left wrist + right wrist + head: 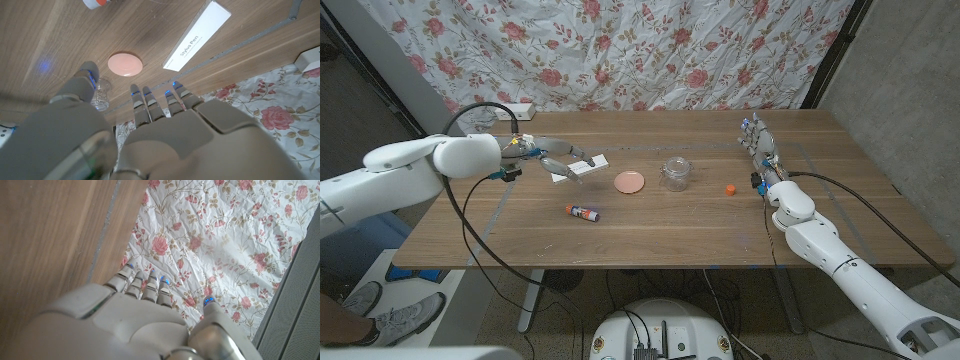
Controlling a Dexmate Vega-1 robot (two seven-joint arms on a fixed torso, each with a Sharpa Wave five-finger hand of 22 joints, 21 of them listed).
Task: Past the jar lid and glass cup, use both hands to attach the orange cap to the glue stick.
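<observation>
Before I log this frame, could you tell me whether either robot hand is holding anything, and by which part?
Nothing is held: the left robot hand and the right robot hand are both open with fingers apart.

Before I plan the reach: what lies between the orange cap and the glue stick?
In the head view, the glass cup and pink jar lid sit between orange cap and glue stick.

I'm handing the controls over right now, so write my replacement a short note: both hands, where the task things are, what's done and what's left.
Left hand: open, holding nothing, raised over the table by the white stylus pen box.
Right hand: open, holding nothing, at the table's right side.
Glue stick: lying uncapped on the table, near the front, left of centre.
Orange cap: alone on the table, near the right hand.
Jar lid and glass cup sit mid-table between them.
Done: nothing grasped. Left: pick up stick and cap, then join them.
</observation>
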